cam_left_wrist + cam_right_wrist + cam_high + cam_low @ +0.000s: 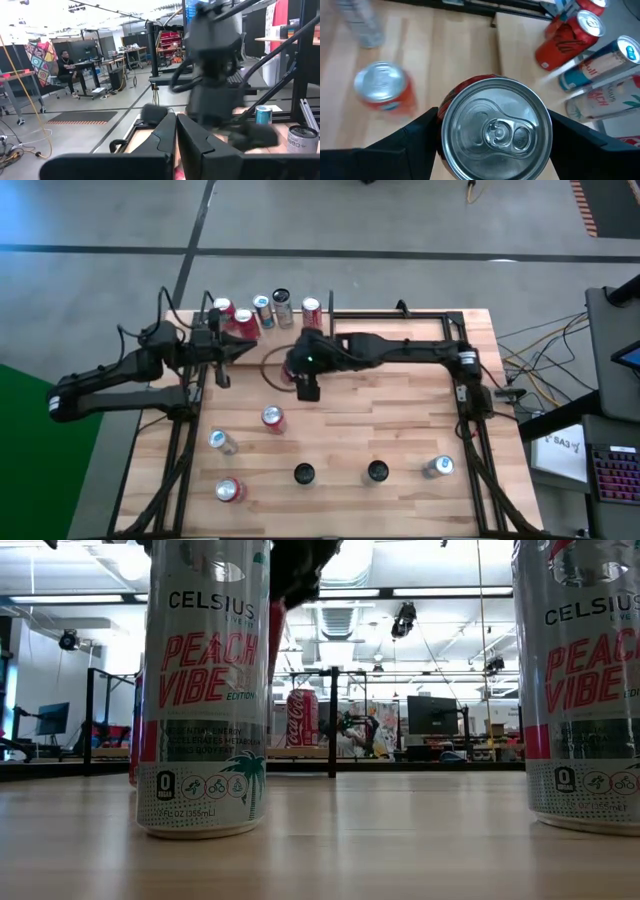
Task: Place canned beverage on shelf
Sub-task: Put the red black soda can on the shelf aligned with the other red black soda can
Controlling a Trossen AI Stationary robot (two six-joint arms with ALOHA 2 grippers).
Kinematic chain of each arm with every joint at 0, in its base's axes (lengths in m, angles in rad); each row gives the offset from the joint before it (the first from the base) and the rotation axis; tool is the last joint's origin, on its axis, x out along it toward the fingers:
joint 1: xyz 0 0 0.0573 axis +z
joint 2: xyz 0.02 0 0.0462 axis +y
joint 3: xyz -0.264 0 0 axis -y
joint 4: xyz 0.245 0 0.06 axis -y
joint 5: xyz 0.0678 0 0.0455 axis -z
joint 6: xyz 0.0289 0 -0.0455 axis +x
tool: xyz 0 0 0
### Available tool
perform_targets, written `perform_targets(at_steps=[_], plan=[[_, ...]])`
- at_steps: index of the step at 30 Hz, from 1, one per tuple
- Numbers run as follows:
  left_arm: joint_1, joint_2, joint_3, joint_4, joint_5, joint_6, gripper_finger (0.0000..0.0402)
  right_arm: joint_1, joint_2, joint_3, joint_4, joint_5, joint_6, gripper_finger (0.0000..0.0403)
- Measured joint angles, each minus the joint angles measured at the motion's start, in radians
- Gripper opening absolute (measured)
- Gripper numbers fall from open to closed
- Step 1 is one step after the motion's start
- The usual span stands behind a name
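My right gripper (305,380) is over the table's middle, closed round a red can (495,132) whose silver top faces its wrist camera. The shelf (520,47), a light wood board with black rod edges, lies at the table's far left. Several cans (262,310) stand on it, a red cola can (302,718) among them, beside a black upright rod (333,720). My left gripper (228,352) is shut with nothing in it. It hovers level at the left, near the shelf's cans. My right gripper pinches the red can by its side wall (440,125), just under the top rim, with one finger on each opposite side. The fingers (415,142) slant down at it from the table's right. The can is tilted and clear of the table.
Several loose cans stand on the near half of the table: a red one (272,418), silver ones (220,442) (438,467), and two dark-topped ones (303,474) (377,471). Black frame rods (470,420) run along the table's sides.
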Motion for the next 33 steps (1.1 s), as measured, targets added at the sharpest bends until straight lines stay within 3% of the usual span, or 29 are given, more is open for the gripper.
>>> perform_targets(at_steps=[15, 33], plan=[[0.0, -0.063, 0.0, -0.04, 0.0, -0.003, 0.0, -0.155, 0.204, 0.239, -0.084, -0.079, 0.024, 0.0292], [0.0, -0.059, 0.0, -0.039, 0.0, -0.008, 0.0, -0.215, 0.25, 0.238, -0.09, -0.082, 0.043, 0.0292]])
